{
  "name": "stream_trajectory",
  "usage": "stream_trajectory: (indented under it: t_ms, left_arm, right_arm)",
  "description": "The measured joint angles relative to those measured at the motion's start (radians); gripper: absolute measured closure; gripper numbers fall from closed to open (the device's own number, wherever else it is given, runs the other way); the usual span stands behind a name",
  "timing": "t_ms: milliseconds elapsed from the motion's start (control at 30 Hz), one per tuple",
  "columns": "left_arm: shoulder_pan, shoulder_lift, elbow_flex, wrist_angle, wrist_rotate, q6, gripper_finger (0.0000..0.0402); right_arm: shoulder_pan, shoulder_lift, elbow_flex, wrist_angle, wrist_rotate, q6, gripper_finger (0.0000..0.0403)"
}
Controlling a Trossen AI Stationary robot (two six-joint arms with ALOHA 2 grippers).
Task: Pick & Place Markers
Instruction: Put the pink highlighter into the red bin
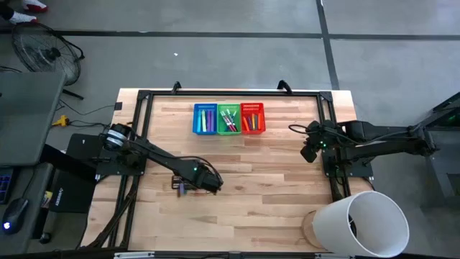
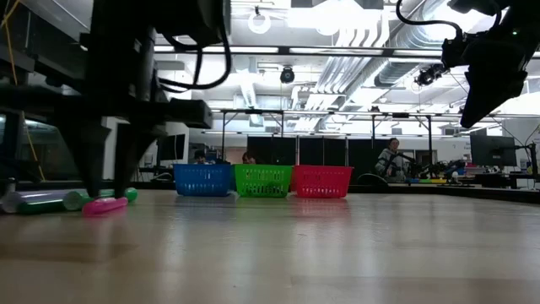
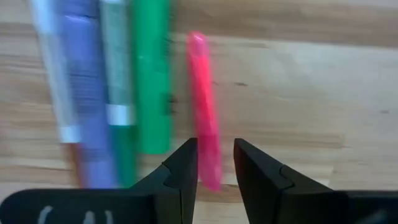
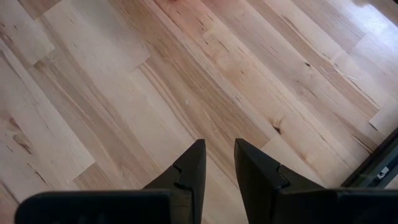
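Observation:
Several markers lie side by side, flat on the wooden table at its front left: a pink marker [image 3: 205,106], a green one [image 3: 152,81], a green one with a white band [image 3: 118,93] and a purple one [image 3: 87,93]. My left gripper [image 3: 216,149] points straight down over them, open, one finger on each side of the pink marker [image 2: 105,205], low above the table. My right gripper [image 4: 219,152] hangs in the air at the table's right side [image 1: 309,152], fingers slightly apart with nothing between them. My left gripper comes from above with its fingers [image 3: 186,168] set across one end of the pink marker [image 3: 210,168]. That marker lies flat on the table. Whether a finger touches it, I cannot tell.
A blue basket [image 1: 205,119], a green basket [image 1: 228,119] and a red basket [image 1: 253,119] stand in a row at the table's far middle, with markers inside. A large white cylinder [image 1: 363,223] stands at the front right corner. Bare wood lies between the arms.

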Motion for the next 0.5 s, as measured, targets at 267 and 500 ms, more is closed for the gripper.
stream_trajectory:
  t_ms: [267,500]
  left_arm:
    - [0.006,0.027,0.002,0.008,0.022,0.004,0.0302]
    - [0.007,0.054,0.003,0.029,0.040,0.011,0.0303]
  right_arm:
    - [0.000,-0.001,0.000,0.000,-0.002,0.000,0.0329]
    - [0.000,-0.001,0.000,0.002,-0.006,-0.011,0.0329]
